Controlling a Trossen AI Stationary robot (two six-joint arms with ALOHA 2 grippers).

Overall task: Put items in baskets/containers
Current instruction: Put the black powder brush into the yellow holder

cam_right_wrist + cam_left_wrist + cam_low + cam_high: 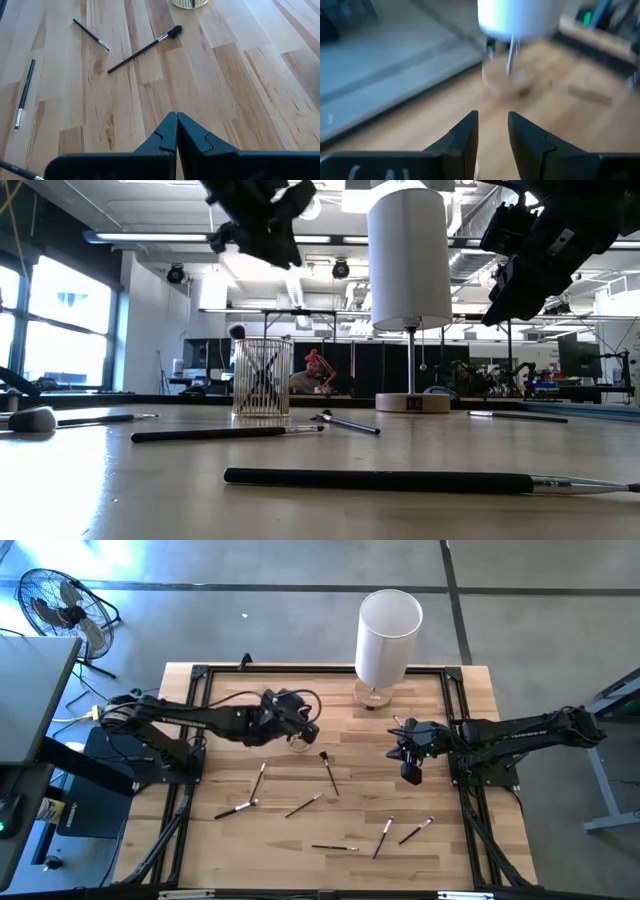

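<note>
Brushes lie scattered on the worktop (470, 690) around the glass cup (262, 377); one (329, 772) rests just beside it. You can expect them light, stiff and prone to roll, so take each mid-handle. Your left pincer (300, 720) hovers above the cup, fingers parted and holding nothing. Your right pincer (411, 772), pressed together and empty, hangs well apart from the cup, pointing down.

The table (230, 850) is pale wood in long planks, smooth with a soft shine. The cup (262, 377) is clear glass with ribbed sides. The brushes (380, 479) have thin matt black handles, and some have shiny metal near the tip. The white cylinder (388, 637) looks matt and smooth, on a round wooden base (412, 402). The left gripper (493, 145) fingers look like dull black plastic.
</note>
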